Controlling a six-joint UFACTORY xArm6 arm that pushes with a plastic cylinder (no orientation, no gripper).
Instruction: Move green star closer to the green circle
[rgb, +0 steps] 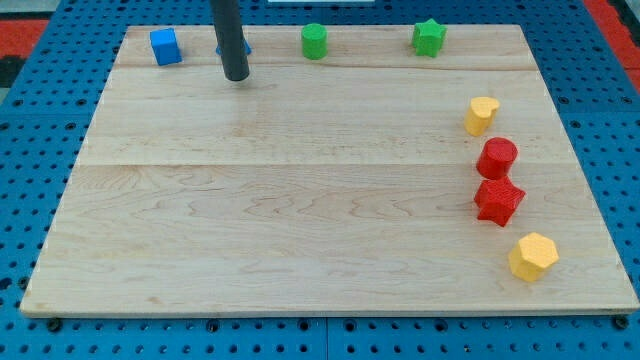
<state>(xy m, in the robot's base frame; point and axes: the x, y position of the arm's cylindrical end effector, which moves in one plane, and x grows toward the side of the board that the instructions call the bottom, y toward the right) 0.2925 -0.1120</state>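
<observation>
The green star (429, 37) sits near the top edge of the wooden board (300, 200), right of centre. The green circle (315, 41) stands to its left along the same top edge, about a hundred pixels away. My tip (237, 74) is on the board at the upper left, left of the green circle and far from the green star. It touches neither green block. A small blue block (246, 48) is mostly hidden behind the rod.
A blue cube (166, 46) sits at the top left. Down the right side stand a yellow block (481, 115), a red cylinder (497, 157), a red star (498, 201) and a yellow hexagon (532, 257).
</observation>
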